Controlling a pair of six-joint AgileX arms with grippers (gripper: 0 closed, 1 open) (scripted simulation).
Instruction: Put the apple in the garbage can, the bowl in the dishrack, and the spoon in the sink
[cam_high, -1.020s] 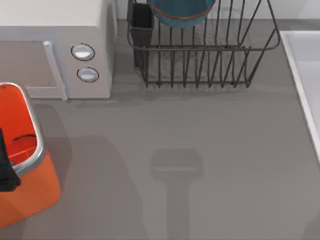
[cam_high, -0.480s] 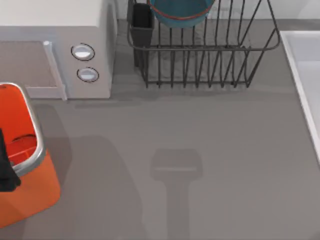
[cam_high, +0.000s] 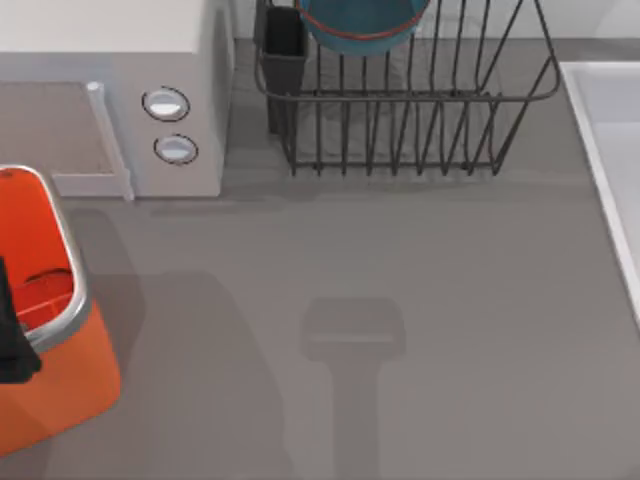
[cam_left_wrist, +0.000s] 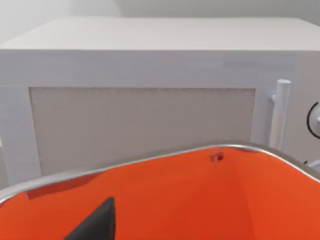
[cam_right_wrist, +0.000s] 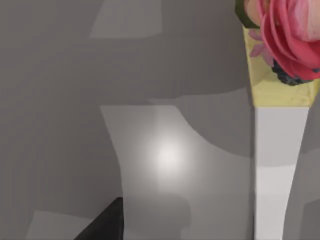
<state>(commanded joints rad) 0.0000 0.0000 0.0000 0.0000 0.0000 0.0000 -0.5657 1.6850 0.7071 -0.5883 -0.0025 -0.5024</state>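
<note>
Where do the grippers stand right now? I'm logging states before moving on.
Left gripper: over the garbage can; grip state cannot be told.
Right gripper: cannot be told.

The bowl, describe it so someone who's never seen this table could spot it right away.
Find the dark wire dishrack at the far edge of the table, right of the white microwave. The bowl sits inside its left part, beside the black cup. It is the one round, teal-blue thing, with a reddish-brown rim line.

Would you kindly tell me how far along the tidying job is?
Done: the bowl sits in the dishrack. In hand: the left gripper hangs over the garbage can, seemingly for the apple step. I cannot tell whether the spoon has reached the sink.
</note>
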